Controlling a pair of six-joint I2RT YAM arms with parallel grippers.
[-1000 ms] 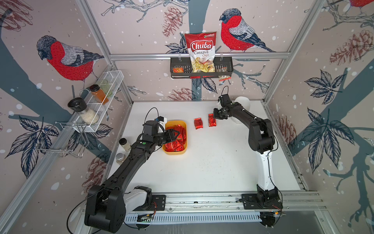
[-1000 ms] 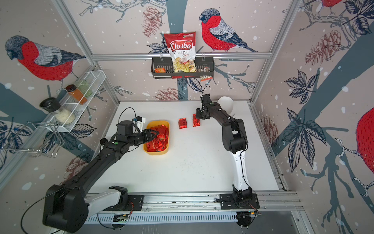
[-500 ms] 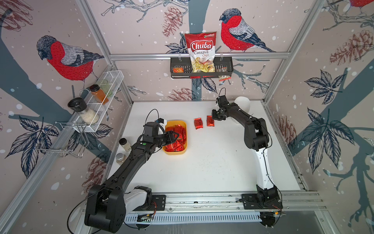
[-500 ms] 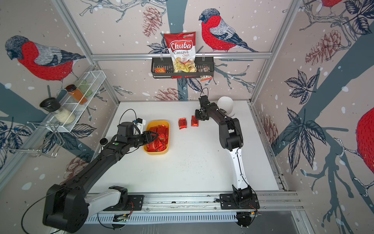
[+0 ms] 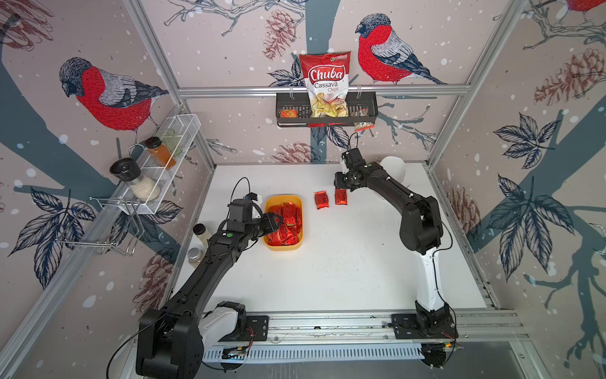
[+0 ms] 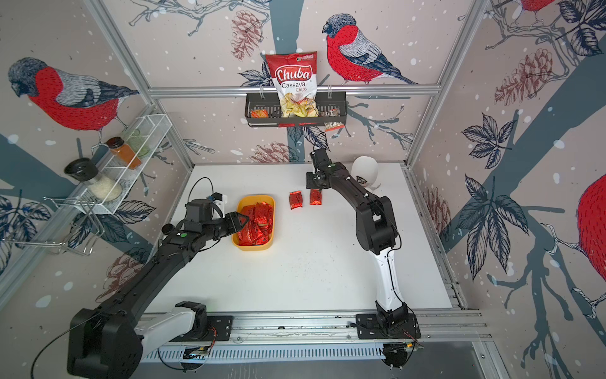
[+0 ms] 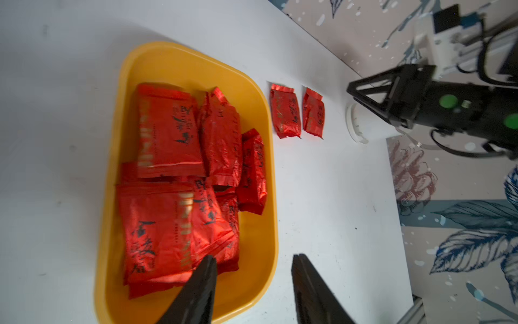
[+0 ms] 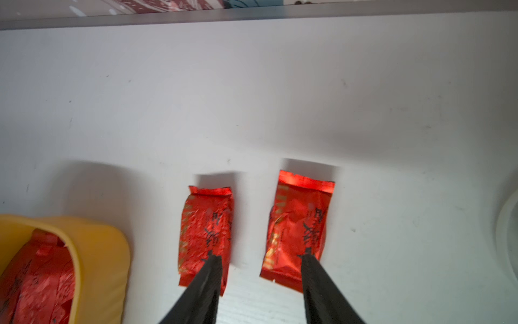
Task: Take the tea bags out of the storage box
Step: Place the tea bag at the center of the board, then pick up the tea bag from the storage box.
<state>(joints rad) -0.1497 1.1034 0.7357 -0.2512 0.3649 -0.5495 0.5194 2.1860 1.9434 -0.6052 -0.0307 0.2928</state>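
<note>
The mustard-yellow storage box (image 5: pixel 284 246) (image 6: pixel 254 245) (image 7: pixel 179 53) (image 8: pixel 98 252) stands left of the table's centre with several red foil tea bags (image 5: pixel 283 223) (image 6: pixel 257 223) (image 7: pixel 168 134) piled in it. Two more tea bags lie side by side on the table to its right, one (image 5: pixel 321 200) (image 8: pixel 207 224) nearer the box and one (image 5: pixel 341 197) (image 8: pixel 300 224) farther from it. My left gripper (image 5: pixel 277 219) (image 7: pixel 253 259) is open over the box's edge, one finger above the bags and one outside the rim. My right gripper (image 5: pixel 342 184) (image 8: pixel 260 256) is open just above the two loose bags and holds nothing.
Two small jars (image 5: pixel 200 233) (image 5: pixel 195 255) stand on the table left of the left arm. A white round object (image 5: pixel 393 165) sits at the back right. A Chuba chips bag (image 5: pixel 326 83) hangs in a black basket (image 5: pixel 367 108) on the back wall; a white wire rack (image 5: pixel 164 157) is on the left wall.
My right gripper has opened and let go of a tea bag, which now lies beside the other one on the table. The left gripper has barely moved.
</note>
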